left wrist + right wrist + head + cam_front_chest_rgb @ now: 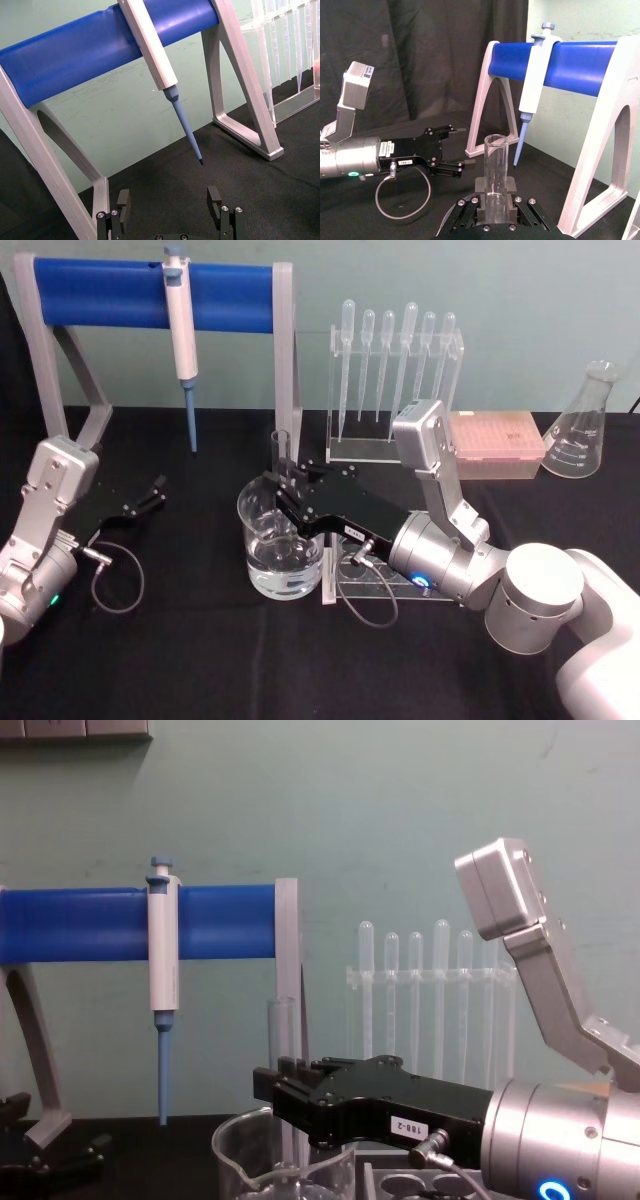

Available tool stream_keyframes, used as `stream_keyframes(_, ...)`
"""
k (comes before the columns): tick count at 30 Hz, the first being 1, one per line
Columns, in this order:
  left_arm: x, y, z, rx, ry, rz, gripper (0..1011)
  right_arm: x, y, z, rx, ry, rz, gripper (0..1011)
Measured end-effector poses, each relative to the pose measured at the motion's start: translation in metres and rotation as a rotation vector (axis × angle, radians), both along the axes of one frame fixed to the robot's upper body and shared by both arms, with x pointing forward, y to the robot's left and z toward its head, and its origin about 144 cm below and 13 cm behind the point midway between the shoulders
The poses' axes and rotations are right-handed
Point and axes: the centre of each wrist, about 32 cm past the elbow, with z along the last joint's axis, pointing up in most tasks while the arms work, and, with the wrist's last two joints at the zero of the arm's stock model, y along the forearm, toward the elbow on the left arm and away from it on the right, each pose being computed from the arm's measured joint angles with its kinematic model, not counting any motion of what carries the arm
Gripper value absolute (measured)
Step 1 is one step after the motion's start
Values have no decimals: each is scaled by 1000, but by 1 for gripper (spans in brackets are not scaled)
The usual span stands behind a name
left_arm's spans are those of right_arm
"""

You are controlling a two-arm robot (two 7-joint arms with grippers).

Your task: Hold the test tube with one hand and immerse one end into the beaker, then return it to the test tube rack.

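The test tube (282, 452) stands upright with my right gripper (279, 494) shut on its middle, directly above the beaker (262, 558), which holds clear water. In the chest view the test tube (279, 1035) runs down past the right gripper (287, 1098) into the mouth of the beaker (240, 1152); I cannot tell whether its lower end reaches the water. The right wrist view shows the test tube (495, 167) clamped between the fingers, open rim up. My left gripper (152, 494) rests open and empty on the cloth at the left, as the left wrist view shows of the left gripper (169, 205).
A white stand with a blue bar (150, 292) holds a pipettor (184, 350) at the back left. Behind the beaker is a clear rack of pipettes (392, 370). A pink tip box (497, 442) and a conical flask (584, 425) stand at the right. A grey rack (385, 580) lies under my right wrist.
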Motion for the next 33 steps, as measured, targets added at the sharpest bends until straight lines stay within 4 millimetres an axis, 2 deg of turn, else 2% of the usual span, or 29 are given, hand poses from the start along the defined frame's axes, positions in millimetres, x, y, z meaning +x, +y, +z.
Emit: stream_keyframes(33,0,0,0,0,0,0,1000,0,0,0,0,0,0,226)
